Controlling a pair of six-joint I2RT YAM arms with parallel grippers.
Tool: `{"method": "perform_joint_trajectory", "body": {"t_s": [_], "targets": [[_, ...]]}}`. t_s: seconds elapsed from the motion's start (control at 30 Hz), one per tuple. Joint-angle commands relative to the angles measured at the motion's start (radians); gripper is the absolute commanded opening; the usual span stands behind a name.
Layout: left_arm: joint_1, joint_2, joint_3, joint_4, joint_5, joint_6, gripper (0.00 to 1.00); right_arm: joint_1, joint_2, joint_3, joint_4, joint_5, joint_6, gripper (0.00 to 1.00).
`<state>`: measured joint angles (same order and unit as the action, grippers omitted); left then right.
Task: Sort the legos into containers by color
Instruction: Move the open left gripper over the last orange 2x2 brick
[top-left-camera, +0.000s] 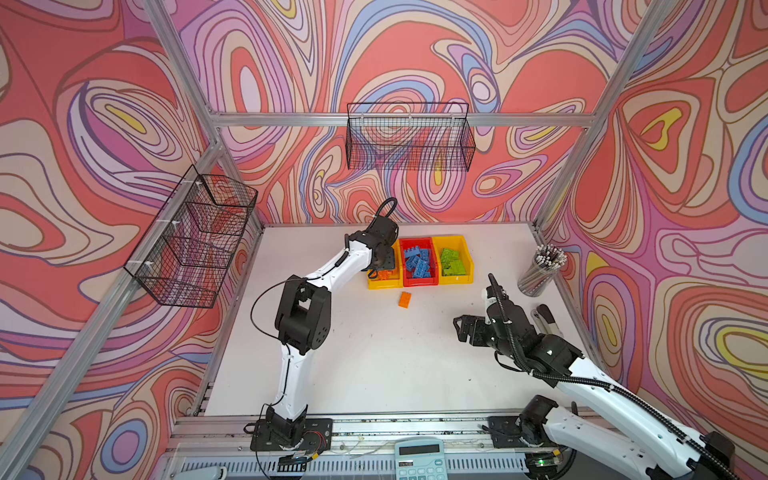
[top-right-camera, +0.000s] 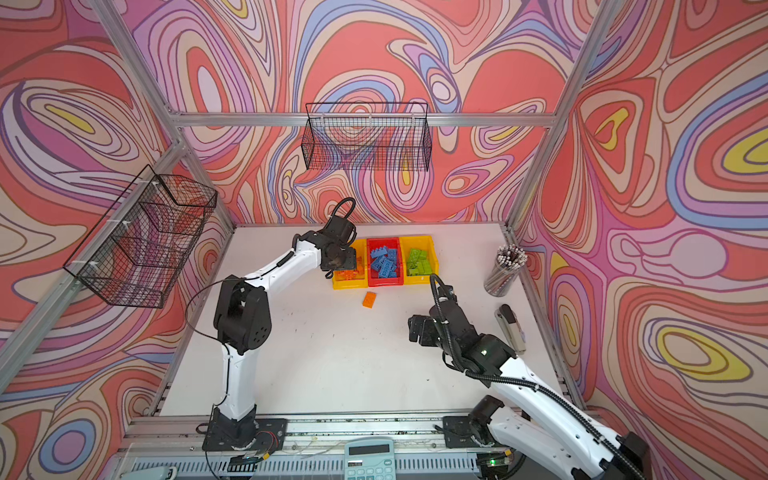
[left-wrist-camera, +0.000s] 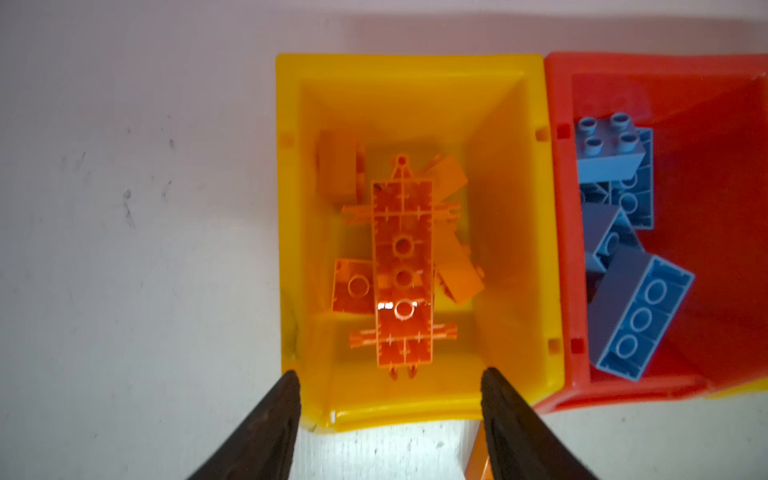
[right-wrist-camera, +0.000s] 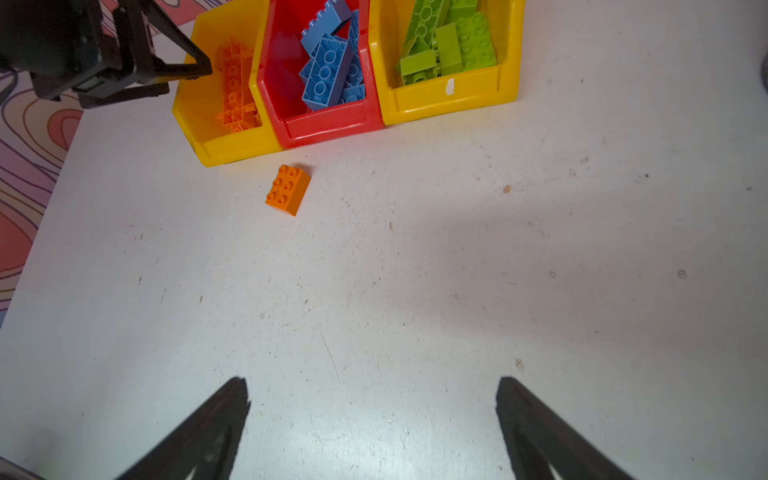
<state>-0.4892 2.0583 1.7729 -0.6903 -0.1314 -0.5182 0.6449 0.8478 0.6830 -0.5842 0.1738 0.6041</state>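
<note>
Left end effector (left-wrist-camera: 390, 372) spread, orange assembly (left-wrist-camera: 403, 266) lengthwise in yellow bin (left-wrist-camera: 409, 66)

Back row: left yellow bin (left-wrist-camera: 515, 249), red bin (top-left-camera: 420, 281), right yellow bin (top-left-camera: 456, 277), walls touching.
Over left yellow bin: left pincer (left-wrist-camera: 390, 372), jaws apart, fills the way in.
Lone obstacle: one orange brick (top-left-camera: 405, 299) just before the bins.
Free middle: white surface (top-left-camera: 374, 353) bare nearer than the brick.
Right edge: pencil cup (top-left-camera: 540, 272), stapler (top-left-camera: 547, 320).
</note>
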Motion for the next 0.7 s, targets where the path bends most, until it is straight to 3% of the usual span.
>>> {"method": "perform_joint_trajectory", "body": {"t_s": [0.0, 0.23, 0.47, 0.67], "targets": [[-0.021, -0.141, -0.111, 0.067, 0.010, -0.032, 0.69, 0.004, 0.016, 0.045, 0.019, -0.014, -0.003, 0.98], [-0.142, -0.275, -0.327, 0.124, 0.050, 0.012, 0.70, 0.004, 0.063, 0.071, 0.030, -0.038, -0.011, 0.98], [-0.226, -0.253, -0.441, 0.212, 0.104, 0.073, 0.73, 0.005, 0.078, 0.095, 0.024, -0.052, -0.008, 0.98], [-0.250, -0.197, -0.447, 0.272, 0.077, 0.100, 0.74, 0.004, 0.072, 0.104, 0.001, -0.047, 0.011, 0.98]]}}
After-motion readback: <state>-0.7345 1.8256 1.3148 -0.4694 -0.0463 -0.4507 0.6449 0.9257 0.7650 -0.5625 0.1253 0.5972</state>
